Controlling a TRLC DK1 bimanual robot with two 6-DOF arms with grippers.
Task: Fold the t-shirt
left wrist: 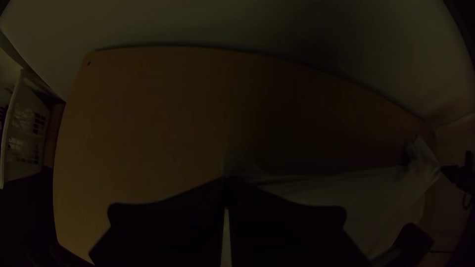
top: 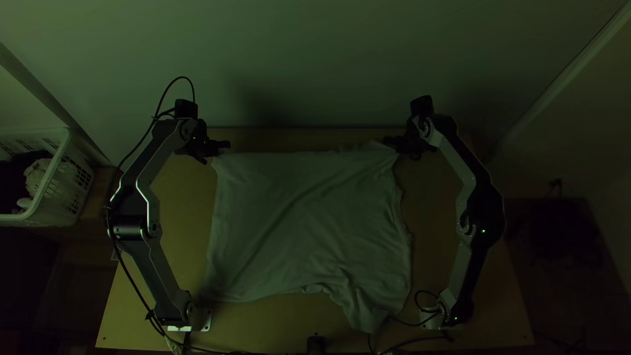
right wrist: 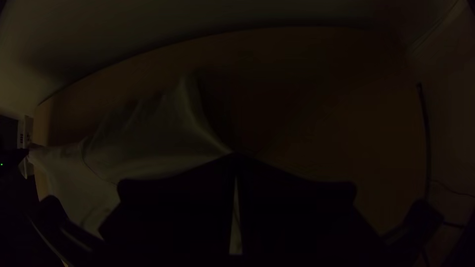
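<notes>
The pale t-shirt [top: 309, 223] lies mostly spread across the middle of the table, with creases and a sleeve-like part pointing toward the near edge. At its far left corner is my left gripper [top: 220, 148], shut on the cloth. My right gripper [top: 394, 143] holds the far right corner, which is pulled to a point. In the left wrist view the left gripper [left wrist: 226, 183] has its fingers together over the t-shirt [left wrist: 366, 198]. The right wrist view shows the right gripper [right wrist: 235, 157] pinching the t-shirt [right wrist: 148, 143], a loose flap lying beyond the pinch.
A white laundry basket [top: 49, 177] holding cloth stands left of the table. The wooden table [top: 434, 197] has bare strips on both sides of the shirt. A pale wall [top: 296, 59] rises behind the far edge. Cables run along the near edge.
</notes>
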